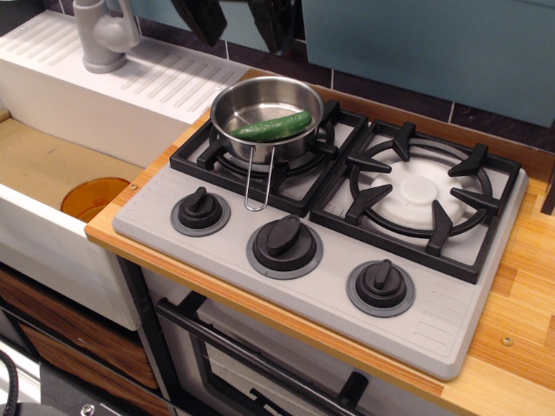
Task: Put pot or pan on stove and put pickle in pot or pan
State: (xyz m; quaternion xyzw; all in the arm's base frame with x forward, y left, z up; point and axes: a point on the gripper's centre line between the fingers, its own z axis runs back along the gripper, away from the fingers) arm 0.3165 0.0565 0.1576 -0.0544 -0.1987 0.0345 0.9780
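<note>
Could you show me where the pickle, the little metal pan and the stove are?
pickle [271, 127], camera view, middle of its green body.
pan [234, 104], camera view, inner left wall.
stove [434, 312], camera view, bare grey front panel.
</note>
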